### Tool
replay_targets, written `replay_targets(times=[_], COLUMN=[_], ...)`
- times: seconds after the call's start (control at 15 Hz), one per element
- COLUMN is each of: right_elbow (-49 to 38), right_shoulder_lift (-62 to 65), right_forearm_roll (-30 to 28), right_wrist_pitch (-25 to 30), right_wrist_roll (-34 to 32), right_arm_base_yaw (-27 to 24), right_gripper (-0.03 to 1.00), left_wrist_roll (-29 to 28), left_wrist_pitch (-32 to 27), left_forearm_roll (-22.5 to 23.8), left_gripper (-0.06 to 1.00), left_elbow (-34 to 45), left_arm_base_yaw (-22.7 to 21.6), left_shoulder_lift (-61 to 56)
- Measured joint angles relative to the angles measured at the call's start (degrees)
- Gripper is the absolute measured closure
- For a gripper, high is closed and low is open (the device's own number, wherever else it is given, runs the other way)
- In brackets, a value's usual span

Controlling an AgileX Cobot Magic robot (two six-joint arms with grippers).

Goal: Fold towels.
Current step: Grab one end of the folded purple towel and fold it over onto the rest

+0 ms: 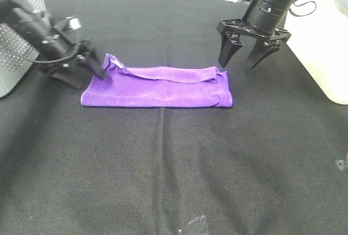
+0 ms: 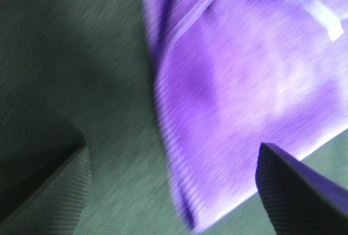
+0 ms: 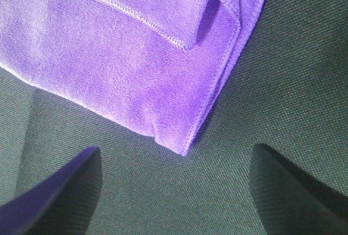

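The purple towel point(image 1: 157, 87) lies folded in half into a long band on the black table, its hemmed edges along the far side. My left gripper point(image 1: 93, 65) is open, low at the towel's left end, holding nothing; the towel point(image 2: 239, 88) with its white tag point(image 2: 326, 20) fills about the right half of the left wrist view. My right gripper point(image 1: 243, 58) is open and hangs above the table just behind the towel's right end. The right wrist view shows that end's hemmed corner point(image 3: 217, 44) between the two fingertips point(image 3: 60, 191).
A grey perforated bin point(image 1: 16, 33) stands at the far left behind my left arm. A white container point(image 1: 321, 50) stands at the right edge. Bits of clear tape point(image 1: 196, 223) lie near the front of the black cloth.
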State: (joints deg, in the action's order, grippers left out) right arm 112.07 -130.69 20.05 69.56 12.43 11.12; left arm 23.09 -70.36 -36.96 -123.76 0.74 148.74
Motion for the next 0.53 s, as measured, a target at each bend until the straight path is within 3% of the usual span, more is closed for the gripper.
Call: replay_targets(times=[0.4, 0.53], right_elbow=[0.0, 0.0], right_shoulder_lift=[0.0, 0.0], right_forearm_roll=[0.0, 0.0], right_wrist_pitch=[0.11, 0.11], right_wrist_roll=[0.0, 0.0], right_arm_base_yaw=[0.0, 0.0], right_gripper=[0.24, 0.24], left_wrist_roll=[-1.09, -2.23], left_wrist_pitch=[0.4, 1.43], left_forearm_roll=[-2.92, -0.8], left_gripper=[0.24, 0.5], left_elbow=[-4.64, -4.81], left_arm_base_yaw=[6.19, 6.19], left_shoulder_lift=[3.67, 3.9])
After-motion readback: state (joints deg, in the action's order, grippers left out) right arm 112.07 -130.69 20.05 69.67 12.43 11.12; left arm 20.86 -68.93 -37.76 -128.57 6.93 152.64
